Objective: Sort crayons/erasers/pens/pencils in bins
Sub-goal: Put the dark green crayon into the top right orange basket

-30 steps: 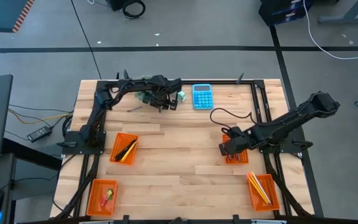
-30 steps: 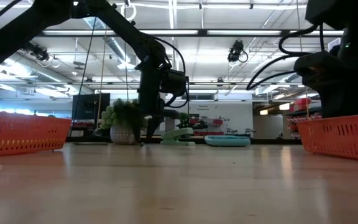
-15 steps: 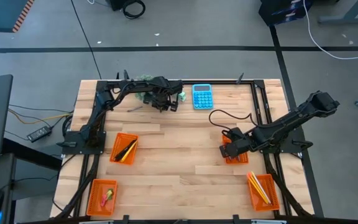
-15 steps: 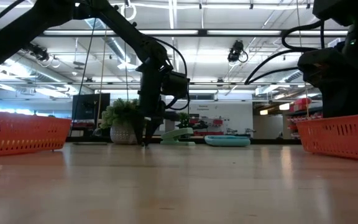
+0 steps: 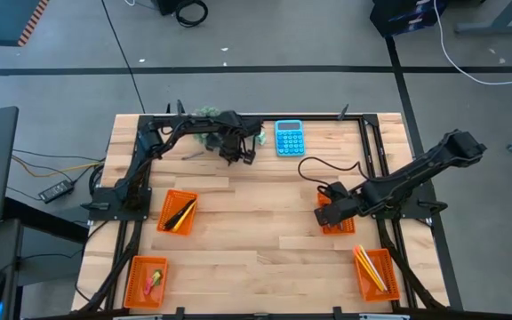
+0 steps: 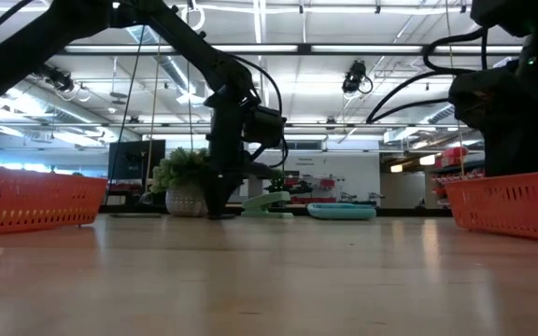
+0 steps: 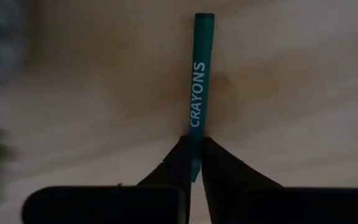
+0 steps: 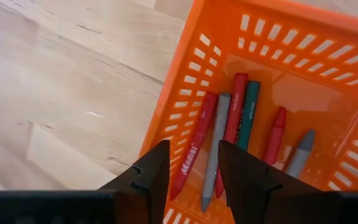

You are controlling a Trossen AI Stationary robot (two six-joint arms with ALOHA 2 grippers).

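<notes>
A teal crayon printed "CRAYONS" lies flat on the wooden table near its far edge. My left gripper points down over it and is shut on one end; it also shows in the high view and the low view. My right gripper hangs open over an orange bin at the table's right. In that bin lie several red, grey and teal crayons. My left gripper pinches the teal crayon between its two fingertips at the crayon's end nearest the wrist. The fingers come from above, pointing down, and lie across the crayon. The crayon's length lies on the table, stretching away from the fingers.
A blue calculator and a mint-green block lie just right of my left gripper, a small plant behind it. Orange bins stand at the left, near left and near right. A small grey stick lies to the left.
My left gripper has shut: its fingers stood apart over the table a second ago and now meet on the crayon's end. My right gripper has kept its place over the bin.
</notes>
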